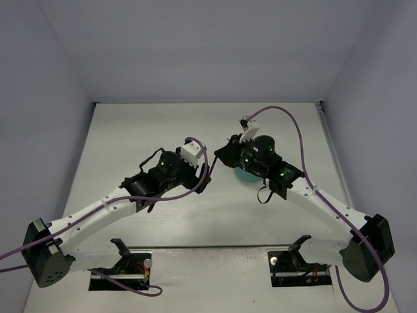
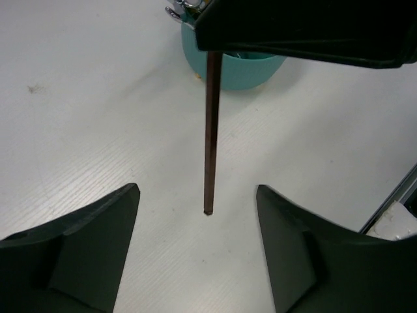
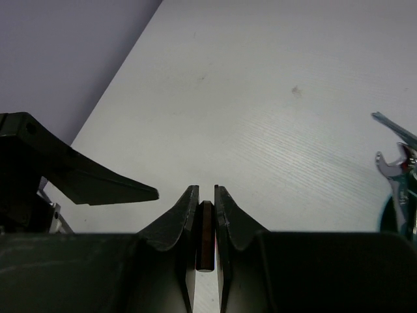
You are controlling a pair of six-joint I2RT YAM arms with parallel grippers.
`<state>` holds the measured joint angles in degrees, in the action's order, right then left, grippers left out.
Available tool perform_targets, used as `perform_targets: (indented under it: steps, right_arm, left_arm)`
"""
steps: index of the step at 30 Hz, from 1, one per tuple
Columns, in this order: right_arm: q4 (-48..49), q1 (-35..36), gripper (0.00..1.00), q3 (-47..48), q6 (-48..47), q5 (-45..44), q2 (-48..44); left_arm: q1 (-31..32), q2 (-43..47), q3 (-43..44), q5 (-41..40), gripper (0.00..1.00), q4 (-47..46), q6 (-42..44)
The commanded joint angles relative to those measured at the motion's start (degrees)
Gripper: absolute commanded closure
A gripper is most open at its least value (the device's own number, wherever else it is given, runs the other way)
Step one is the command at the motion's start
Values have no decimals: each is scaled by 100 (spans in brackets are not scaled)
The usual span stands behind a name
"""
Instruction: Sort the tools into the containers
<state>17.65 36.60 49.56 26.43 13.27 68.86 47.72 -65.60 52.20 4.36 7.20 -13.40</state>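
Note:
My right gripper (image 3: 206, 190) is shut on a dark hex key (image 3: 206, 228) and holds it above the table. In the left wrist view the key's long straight arm (image 2: 210, 137) hangs out of the right gripper (image 2: 306, 29), and its free end lies between my left gripper's open fingers (image 2: 111, 228) without touching them. My left gripper (image 2: 197, 192) is open and empty. The round teal tub (image 2: 234, 70) stands to the right of the key, with silver wrenches (image 3: 394, 171) sticking out of it. In the top view the two grippers (image 1: 207, 171) (image 1: 225, 156) meet beside the tub (image 1: 246, 175).
The left gripper's finger (image 3: 98, 184) shows at the left of the right wrist view. The white table (image 1: 163, 124) is bounded by grey walls. A table edge with a dark rail (image 2: 394, 199) lies at the right of the left wrist view.

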Motion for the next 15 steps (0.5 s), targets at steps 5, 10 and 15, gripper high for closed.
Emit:
perform_targets:
  steps: [5,10,15]
  right_arm:
    - [-130,-1155,100,230,-261,-97,-698]
    - [-638,-2213,100,324,-404,-19,-1057]
    - [-857,-2932,100,295,-454,-94,-1217]
  left_arm:
    - [-35,223,844,-1028,28,826,-110]
    - [-771,430,1159,-964,27,1751,-257]
    - [-1530,762,1174,-568,27,2132,-203]
